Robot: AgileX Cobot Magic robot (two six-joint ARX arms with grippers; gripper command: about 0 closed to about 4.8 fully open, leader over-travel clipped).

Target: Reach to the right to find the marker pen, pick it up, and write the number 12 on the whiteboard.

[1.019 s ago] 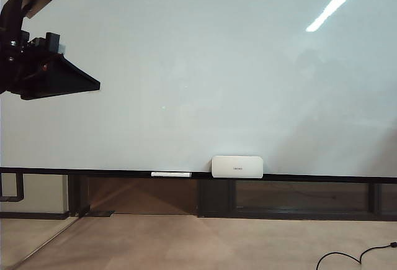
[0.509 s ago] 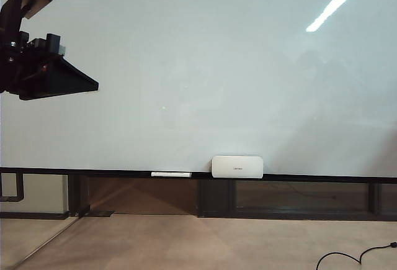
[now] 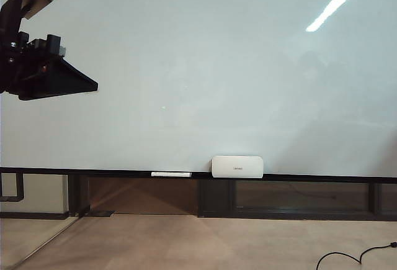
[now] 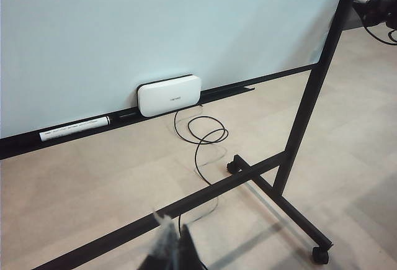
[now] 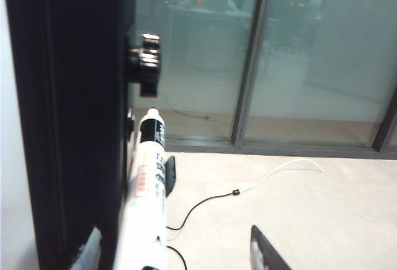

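The whiteboard fills the exterior view, glossy and bare; the number 12 is out of view. In the right wrist view the marker pen, white with a black end, stands along the board's black side frame. My right gripper is open around it, the pen close to one finger and touching neither. That gripper does not show in the exterior view. My left gripper hangs at the upper left in front of the board, and its fingers are shut with nothing between them.
A white slim stick and a white rounded box rest on the board's dark ledge. A black knob juts from the side frame. Cables lie on the floor by the wheeled stand leg.
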